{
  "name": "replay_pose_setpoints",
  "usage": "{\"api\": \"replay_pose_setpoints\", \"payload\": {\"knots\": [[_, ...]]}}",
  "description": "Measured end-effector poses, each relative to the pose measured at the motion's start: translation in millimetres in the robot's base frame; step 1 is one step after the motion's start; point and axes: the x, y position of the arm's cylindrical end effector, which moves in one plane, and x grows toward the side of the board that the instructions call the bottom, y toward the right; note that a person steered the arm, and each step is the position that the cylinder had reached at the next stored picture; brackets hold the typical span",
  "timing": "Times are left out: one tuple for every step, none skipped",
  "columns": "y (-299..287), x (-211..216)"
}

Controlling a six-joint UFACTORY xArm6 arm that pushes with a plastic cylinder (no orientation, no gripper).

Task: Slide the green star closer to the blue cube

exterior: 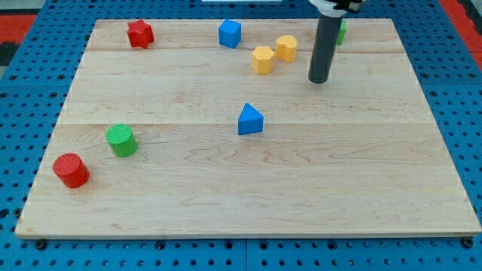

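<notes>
Risk: my tip [319,80] (no gripper fitted) could knock the yellow blocks [263,59] before reaching the half-hidden green star [342,31].

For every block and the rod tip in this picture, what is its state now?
my tip: on board, touching no block
green star: mostly hidden behind rod
blue cube: free, top edge
yellow blocks: side by side
blue triangle: alone, centre
red star: free
green cylinder, red cylinder: upright

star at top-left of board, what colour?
Red star, clear in the camera view.
</notes>
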Motion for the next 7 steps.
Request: {"api": "replay_pose_setpoints", "payload": {"knots": [[65, -15], [89, -57], [89, -98], [77, -122], [52, -124], [-12, -124], [-62, -122]]}}
